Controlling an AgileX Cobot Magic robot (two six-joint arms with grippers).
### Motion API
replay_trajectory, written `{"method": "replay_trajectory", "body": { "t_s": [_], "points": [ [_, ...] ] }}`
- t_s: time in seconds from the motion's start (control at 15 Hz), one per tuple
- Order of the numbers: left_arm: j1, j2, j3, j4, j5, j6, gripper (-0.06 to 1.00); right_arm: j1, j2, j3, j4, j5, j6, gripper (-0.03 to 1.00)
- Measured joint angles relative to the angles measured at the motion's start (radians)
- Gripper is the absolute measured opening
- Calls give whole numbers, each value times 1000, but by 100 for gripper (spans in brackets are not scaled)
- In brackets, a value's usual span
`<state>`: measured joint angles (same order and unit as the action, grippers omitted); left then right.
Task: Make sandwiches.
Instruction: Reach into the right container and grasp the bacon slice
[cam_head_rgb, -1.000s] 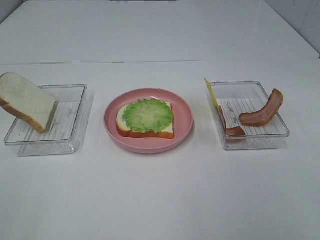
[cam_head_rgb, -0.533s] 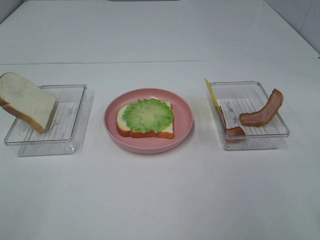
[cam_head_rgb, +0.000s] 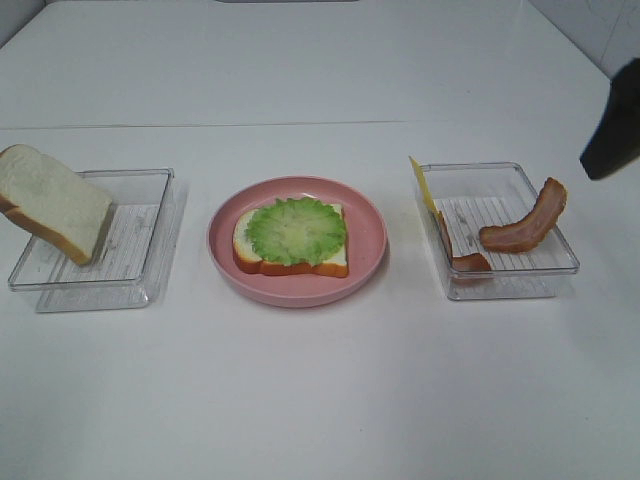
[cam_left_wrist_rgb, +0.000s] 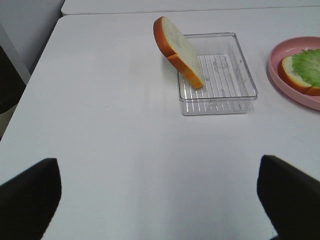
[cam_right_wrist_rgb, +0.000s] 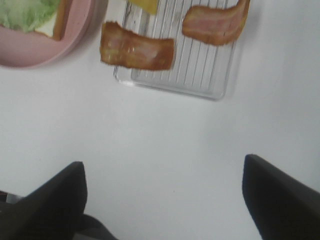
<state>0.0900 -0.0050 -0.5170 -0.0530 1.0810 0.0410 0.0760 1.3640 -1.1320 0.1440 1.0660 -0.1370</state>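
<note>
A bread slice topped with a green lettuce leaf lies on the pink plate. A second bread slice leans on the left tray's rim; it also shows in the left wrist view. The right tray holds two bacon strips and a yellow cheese square leaning on its left wall. My right gripper hovers at the far right, beyond the tray. In its wrist view it is open and empty, with the bacon ahead. My left gripper is open and empty, well short of the left tray.
The white table carries only the plate and the two clear trays. The table's left edge shows in the left wrist view.
My right gripper has come into the exterior view at the far right edge. Nothing on the table has moved.
</note>
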Motion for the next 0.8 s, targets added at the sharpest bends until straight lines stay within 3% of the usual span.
{"method": "replay_trajectory", "body": {
  "t_s": [0.2,0.27,0.8],
  "points": [
    [0,0,0,0,0,1,99,-24,247,-222,-8,33,-23,83],
    [0,0,0,0,0,1,99,-87,395,-328,25,48,-49,83],
    [0,0,0,0,-1,3,99,-131,733,-510,29,44,-60,83]
  ]
}}
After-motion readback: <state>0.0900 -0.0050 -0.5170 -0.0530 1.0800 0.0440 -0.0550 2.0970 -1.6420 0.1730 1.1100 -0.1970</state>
